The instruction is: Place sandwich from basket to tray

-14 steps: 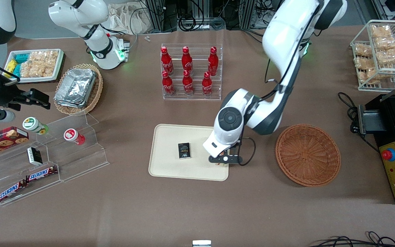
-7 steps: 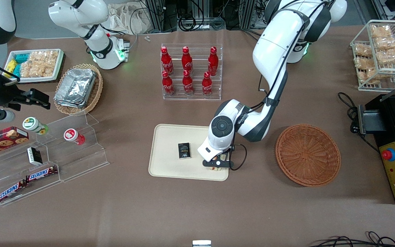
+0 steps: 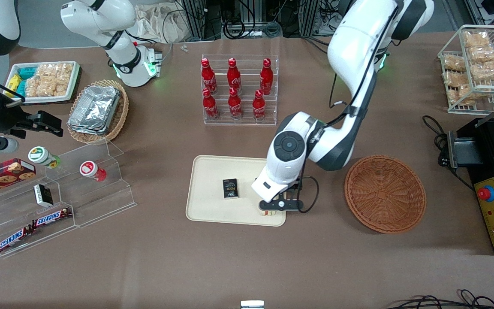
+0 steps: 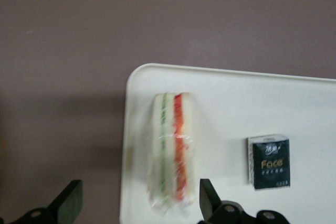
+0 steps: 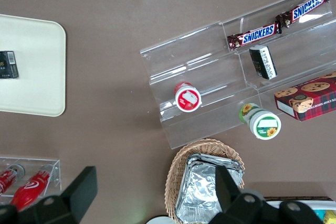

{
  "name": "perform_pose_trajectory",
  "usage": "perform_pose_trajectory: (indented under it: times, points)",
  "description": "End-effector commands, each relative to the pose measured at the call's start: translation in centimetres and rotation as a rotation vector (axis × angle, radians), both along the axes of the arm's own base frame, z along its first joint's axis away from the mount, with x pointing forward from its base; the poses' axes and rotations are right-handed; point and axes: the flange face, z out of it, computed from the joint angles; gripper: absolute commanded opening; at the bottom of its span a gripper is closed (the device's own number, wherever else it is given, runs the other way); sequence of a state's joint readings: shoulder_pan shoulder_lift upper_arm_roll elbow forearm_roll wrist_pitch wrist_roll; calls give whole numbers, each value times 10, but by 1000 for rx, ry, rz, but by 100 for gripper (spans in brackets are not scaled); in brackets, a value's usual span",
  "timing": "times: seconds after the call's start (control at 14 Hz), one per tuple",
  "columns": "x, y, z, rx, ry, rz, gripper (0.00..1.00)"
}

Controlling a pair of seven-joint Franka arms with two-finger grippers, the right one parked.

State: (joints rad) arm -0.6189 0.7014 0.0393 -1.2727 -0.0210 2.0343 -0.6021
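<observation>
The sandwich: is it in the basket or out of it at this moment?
Out. The sandwich lies on the tray beside its corner, under the open gripper; the basket holds nothing.

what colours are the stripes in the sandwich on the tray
Green and red-orange between pale white bread. The sandwich shows best in the left wrist view, below the open gripper.

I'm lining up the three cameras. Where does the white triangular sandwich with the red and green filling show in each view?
Front view: the sandwich lies on the cream rectangular tray, mostly under the open hand.
Left wrist view: sandwich on the tray, between the fingers.
Right wrist view: not in it.
Shared landmark: the small black box on the tray.
</observation>
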Motion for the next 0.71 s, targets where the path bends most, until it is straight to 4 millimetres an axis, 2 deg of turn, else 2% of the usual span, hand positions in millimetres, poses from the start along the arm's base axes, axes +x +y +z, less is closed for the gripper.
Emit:
perform_pose_trajectory:
  times: [0.0, 0.14, 0.21, 0.29, 0.5, 0.64]
  points:
    - [-8, 55, 70, 37, 47, 36, 100]
    - [-18, 100, 112, 20, 31, 55, 100]
    - [-29, 123, 126, 19, 31, 33, 100]
    - [-36, 155, 141, 11, 31, 1, 100]
    - [-52, 237, 169, 4, 22, -81, 100]
    - [-51, 293, 181, -16, 47, -129, 100]
